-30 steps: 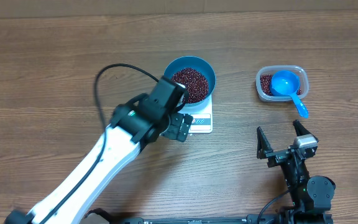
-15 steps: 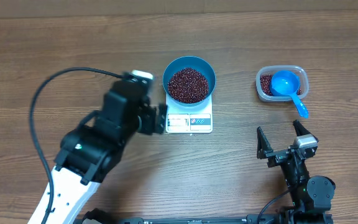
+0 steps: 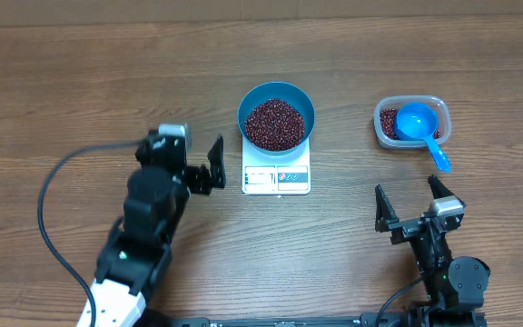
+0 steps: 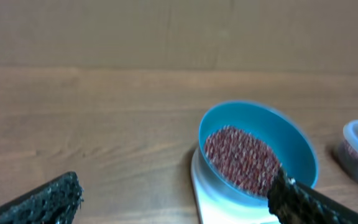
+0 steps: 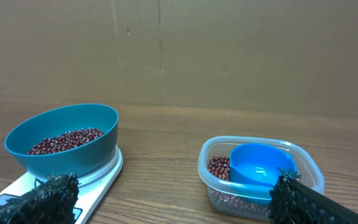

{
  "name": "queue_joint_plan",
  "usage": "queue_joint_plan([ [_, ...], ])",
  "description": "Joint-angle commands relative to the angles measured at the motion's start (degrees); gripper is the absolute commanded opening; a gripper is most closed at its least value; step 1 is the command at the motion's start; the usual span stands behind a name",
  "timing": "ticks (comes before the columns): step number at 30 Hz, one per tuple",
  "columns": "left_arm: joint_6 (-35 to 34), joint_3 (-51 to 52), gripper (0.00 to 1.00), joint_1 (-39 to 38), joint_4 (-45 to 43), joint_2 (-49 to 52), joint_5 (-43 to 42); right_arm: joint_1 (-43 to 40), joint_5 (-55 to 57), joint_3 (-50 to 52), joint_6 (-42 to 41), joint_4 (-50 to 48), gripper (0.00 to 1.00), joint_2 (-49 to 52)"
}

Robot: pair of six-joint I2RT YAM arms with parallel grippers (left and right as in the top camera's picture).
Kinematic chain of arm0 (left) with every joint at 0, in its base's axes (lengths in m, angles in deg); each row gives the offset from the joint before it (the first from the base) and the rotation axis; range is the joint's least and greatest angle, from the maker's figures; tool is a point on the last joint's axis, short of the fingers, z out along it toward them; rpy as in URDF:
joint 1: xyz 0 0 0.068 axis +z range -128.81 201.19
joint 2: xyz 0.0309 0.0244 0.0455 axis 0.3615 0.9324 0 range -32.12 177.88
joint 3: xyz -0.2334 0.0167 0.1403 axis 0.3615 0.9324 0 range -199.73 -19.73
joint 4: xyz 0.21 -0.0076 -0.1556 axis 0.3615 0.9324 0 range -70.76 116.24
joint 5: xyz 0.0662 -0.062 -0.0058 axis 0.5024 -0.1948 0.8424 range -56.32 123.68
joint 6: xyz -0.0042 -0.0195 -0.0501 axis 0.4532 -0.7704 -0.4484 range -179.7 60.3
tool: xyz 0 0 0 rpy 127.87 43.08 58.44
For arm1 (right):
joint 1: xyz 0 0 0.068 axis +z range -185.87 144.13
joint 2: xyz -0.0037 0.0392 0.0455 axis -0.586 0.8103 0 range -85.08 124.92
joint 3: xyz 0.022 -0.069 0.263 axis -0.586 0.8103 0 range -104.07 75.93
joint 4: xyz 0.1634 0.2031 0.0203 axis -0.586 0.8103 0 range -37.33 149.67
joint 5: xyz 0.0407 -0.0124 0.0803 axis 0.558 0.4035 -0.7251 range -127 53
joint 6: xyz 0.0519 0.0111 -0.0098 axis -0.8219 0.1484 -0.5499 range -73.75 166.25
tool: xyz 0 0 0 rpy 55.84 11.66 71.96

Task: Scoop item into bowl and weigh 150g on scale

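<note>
- Bowl (image 3: pixel 251 102) sits on the rear half of the scale (image 3: pixel 276 180), at table (image 3: pixel 62 82) centre. The scale's display strip faces the robot and is uncovered; the readout is too small to read.
- Beans (image 3: pixel 276 124) fill the bowl's floor in a dark heap, below the rim.
- Clear tub (image 3: pixel 380 127) is well to the right of the bowl, apart from the scale. More beans show along its left side.
- Blue scoop (image 3: pixel 416 121) rests cup-down-in in the tub; its handle sticks out over the near right rim toward the right arm.
- Left gripper (image 3: pixel 211 164): just left of the scale, aimed past it toward the back of the table, not touching. Fingers spread wide, nothing between them.
- Right gripper (image 3: pixel 412 202): near the table's front edge, in front of the tub. Fingers spread wide, empty.
- Black cable (image 3: pixel 48 195) loops over the table left of the left arm.
- Nothing lies between either gripper and the bowl or tub; a plain brown wall backs the table in both wrist views.
</note>
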Motion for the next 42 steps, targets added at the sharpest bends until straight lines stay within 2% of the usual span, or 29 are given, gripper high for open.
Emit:
queue_joint_plan([
  [1, 0.3, 8.3, 1.0, 1.0, -5.8, -3.9, -1.2, 0.3, 0.6, 0.6, -0.4, -0.3, 1.0, -0.5],
  [6, -1.6, 17.1, 1.0, 2.1, -14.7, -7.9, -1.3, 0.3, 0.6, 0.6, -0.4, -0.3, 1.0, -0.5],
  [17, -4.3, 31.3, 0.99, 3.1, -24.2, -17.1, -1.1, 0.3, 0.6, 0.6, -0.4, -0.3, 1.0, -0.5],
  [25, -3.6, 31.2, 1.0, 3.5, -11.3, -29.9, 1.0, 0.3, 0.6, 0.6, -0.4, -0.3, 1.0, -0.5],
  [34, -3.2, 31.2, 1.0, 8.2, 4.4, -44.0, 1.0, 0.3, 0.6, 0.6, -0.4, -0.3, 1.0, -0.5],
  [42, 10.2, 31.2, 1.0, 9.8, 4.8, -49.9, -0.7, 0.3, 0.6, 0.6, -0.4, -0.3, 1.0, -0.5],
])
